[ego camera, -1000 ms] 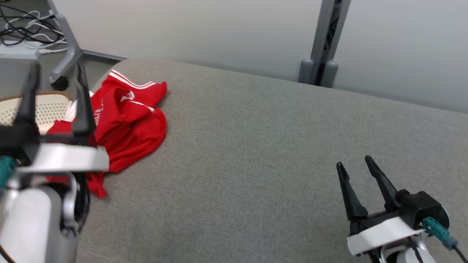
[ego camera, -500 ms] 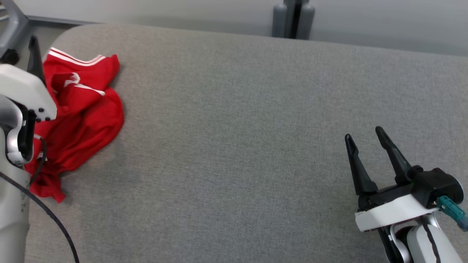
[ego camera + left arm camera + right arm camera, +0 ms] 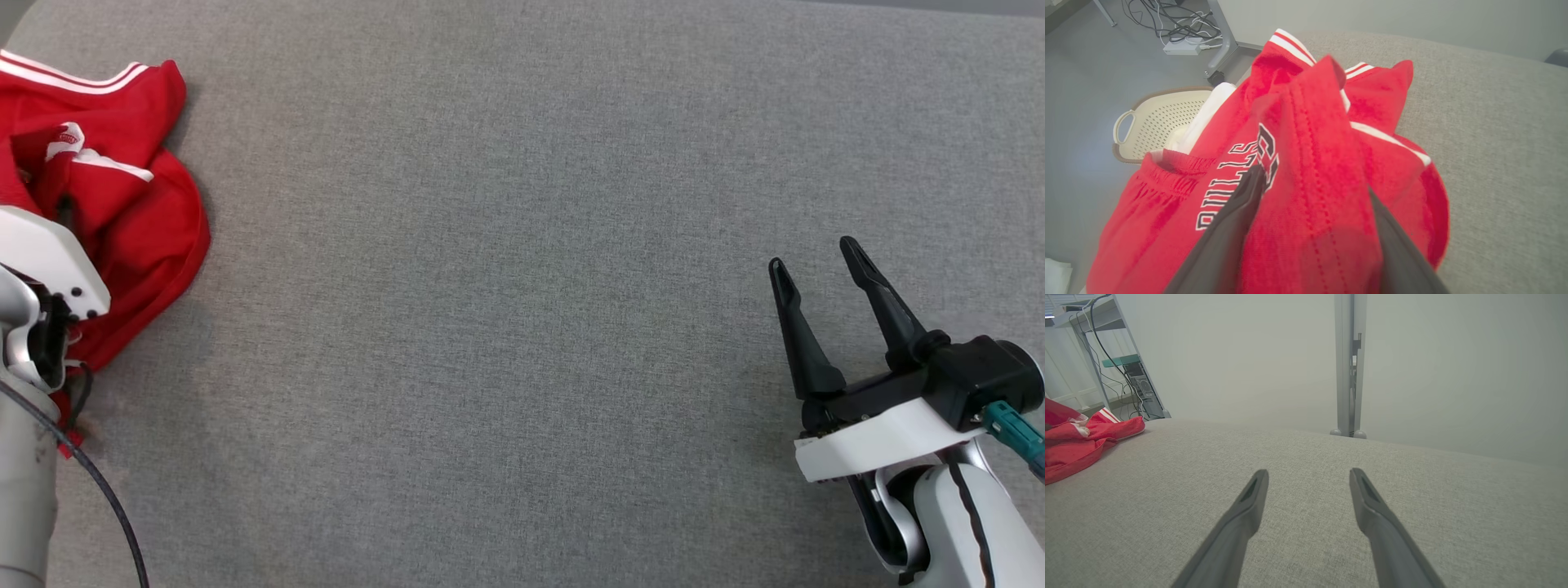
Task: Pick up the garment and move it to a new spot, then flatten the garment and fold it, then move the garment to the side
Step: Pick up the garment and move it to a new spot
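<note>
We see the crumpled red jersey garment with white stripes (image 3: pixel 135 212) at the head view's upper left, on the grey fabric surface (image 3: pixel 506 310). Our left gripper (image 3: pixel 1312 179) gapes wide around a cloth fold. Our right gripper (image 3: pixel 812 255), lower right, gapes empty.

garment (image 3: pixel 139 220): red jersey, white stripes | crumpled heap | left edge of grey surface (image 3: pixel 522 327)

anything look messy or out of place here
The garment lies crumpled at the table's left end, partly hanging off the edge by a basket. A raised fold sits inside the open left pincer.
</note>
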You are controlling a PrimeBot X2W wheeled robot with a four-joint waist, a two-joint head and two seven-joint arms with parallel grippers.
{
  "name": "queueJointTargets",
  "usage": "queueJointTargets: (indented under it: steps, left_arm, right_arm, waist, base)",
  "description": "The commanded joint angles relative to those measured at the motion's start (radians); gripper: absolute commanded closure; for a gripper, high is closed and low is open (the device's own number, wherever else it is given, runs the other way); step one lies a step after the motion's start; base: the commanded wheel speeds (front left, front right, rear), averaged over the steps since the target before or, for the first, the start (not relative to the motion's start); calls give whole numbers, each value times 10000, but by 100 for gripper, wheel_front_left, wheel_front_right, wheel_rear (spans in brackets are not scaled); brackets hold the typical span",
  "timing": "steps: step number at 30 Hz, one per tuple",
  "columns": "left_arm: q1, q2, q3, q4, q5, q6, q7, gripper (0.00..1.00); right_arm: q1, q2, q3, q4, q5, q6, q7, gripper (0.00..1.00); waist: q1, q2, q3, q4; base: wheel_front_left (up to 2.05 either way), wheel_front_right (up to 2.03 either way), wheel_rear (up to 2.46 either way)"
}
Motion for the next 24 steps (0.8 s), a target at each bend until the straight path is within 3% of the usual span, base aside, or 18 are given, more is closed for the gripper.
queueJointTargets:
  steps: [1,7,13,19,24]
  left_arm:
    - [-402,116,74,121,28,165,-472,100]
    - [-935,185,-12,-60,243,299,-1998,100]
    - [-1248,229,-274,-661,495,292,-2734,100]
    - [-992,-8,-824,-2711,891,297,-3309,100]
    - [-85,-434,-1453,-4695,1093,340,-2958,100]
  right_arm:
    - [-184,-63,18,35,11,23,30,0]
    - [-127,-28,-79,137,71,23,-109,0]
    - [54,50,-216,182,24,23,-154,0]
    - [261,203,-488,177,-36,23,-227,0]
    - [397,297,-595,177,-61,23,-248,0]
  waist:
    - [0,0,56,17]
    - [0,0,-220,80]
    - [0,0,-657,94]
    - [0,0,-1209,-114]
    - [0,0,-1505,-491]
  base:
    - [0,0,0]
    - [0,0,0]
    - [0,0,0]
    - [0,0,0]
    - [0,0,0]
